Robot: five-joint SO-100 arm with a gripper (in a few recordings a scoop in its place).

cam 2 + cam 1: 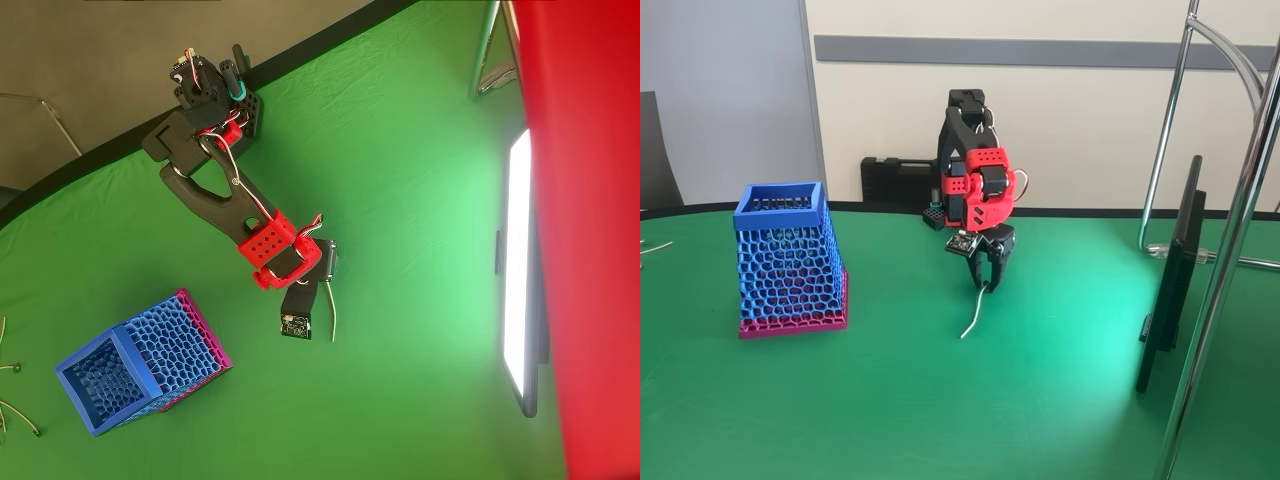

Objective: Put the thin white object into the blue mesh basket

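- One green cloth-covered table [890, 420]: wide bare cloth lies between the basket and the arm, and more in front of both in the fixed view; its dark curved back edge runs just behind the arm's base.
- One flat dark screen panel [1172, 280] stands upright on the cloth well to the right of the arm in the fixed view, beside chrome stand tubes [1225, 300].
- One red-and-black robot arm [215, 190]: base near the back edge, upper links folded over, wrist pointing straight down at the cloth.
- One black two-finger gripper [988, 283]: fingers drawn together around one end of the strip.
- One thin white cord-like strip [974, 316] [331, 318]: lying along the cloth with a slight curve, one end between the fingertips; the overhead view shows it just beside the wrist.
- One tall tapered blue honeycomb-mesh basket [780, 212] with solid square rim and pink-magenta base: upright, mouth open, well left of the gripper in the fixed view.
- Several thin pale wire pieces [18, 410] lie near the table's left edge in the overhead view.
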